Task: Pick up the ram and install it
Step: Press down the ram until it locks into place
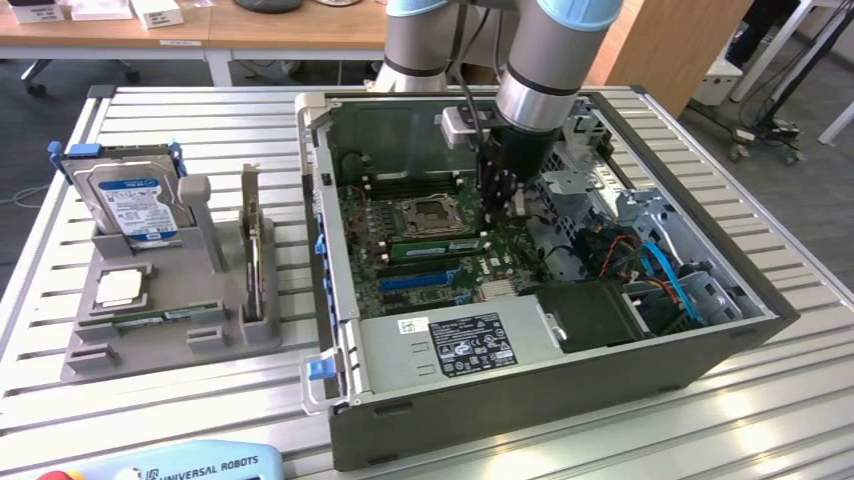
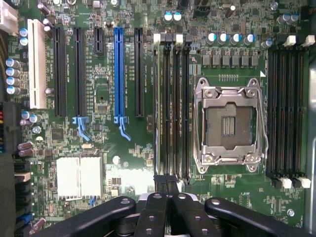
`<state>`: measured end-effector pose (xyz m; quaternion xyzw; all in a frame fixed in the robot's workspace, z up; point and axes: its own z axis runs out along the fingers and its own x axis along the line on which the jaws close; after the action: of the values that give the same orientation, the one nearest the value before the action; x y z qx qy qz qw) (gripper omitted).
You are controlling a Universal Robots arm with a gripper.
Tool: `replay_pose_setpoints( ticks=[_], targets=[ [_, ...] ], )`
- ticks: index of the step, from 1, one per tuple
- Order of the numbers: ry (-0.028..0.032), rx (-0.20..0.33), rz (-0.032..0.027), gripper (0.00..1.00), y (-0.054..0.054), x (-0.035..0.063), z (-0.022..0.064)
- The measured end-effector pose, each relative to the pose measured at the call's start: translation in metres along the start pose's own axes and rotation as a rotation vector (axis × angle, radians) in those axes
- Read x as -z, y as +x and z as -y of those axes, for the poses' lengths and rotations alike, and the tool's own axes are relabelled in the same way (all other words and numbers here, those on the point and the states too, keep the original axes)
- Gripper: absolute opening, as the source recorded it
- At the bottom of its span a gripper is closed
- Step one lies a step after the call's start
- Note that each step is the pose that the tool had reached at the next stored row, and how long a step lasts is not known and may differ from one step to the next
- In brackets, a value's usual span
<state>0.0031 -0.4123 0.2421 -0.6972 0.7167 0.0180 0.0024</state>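
The ram [image 1: 434, 243], a thin green stick, stands on edge in a memory slot on the motherboard, beside the empty CPU socket [image 1: 430, 213]. My gripper [image 1: 505, 222] reaches down into the open PC case and hangs at the end of that stick on the exterior view's right. In the wrist view my gripper [image 2: 167, 186] is shut, its black fingertips [image 2: 160, 181] pressed together over the near end of the four dark memory slots [image 2: 172, 108]. Nothing shows between the fingers. Whether the tips touch the ram I cannot tell.
The case wall [image 1: 534, 395] and drive cage [image 1: 627, 215] hem the arm in. On the exterior view's left, a grey tray [image 1: 94, 355] holds a silver hard drive [image 1: 134, 205], an upright expansion card [image 1: 250, 235] and a CPU chip [image 1: 118, 288]. A blue cable [image 1: 667, 275] runs inside the case.
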Motion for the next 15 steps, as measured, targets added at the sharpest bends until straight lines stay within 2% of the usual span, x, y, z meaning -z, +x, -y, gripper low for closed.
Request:
replay_pose_setpoints(
  ticks=[6, 15],
  targets=[
    [0.0017, 0.0, 0.0, 0.1, 0.0, -0.0002, -0.0103],
    [0.0055, 0.0, 0.0002, 0.1, 0.001, -0.0007, -0.0307]
  ],
)
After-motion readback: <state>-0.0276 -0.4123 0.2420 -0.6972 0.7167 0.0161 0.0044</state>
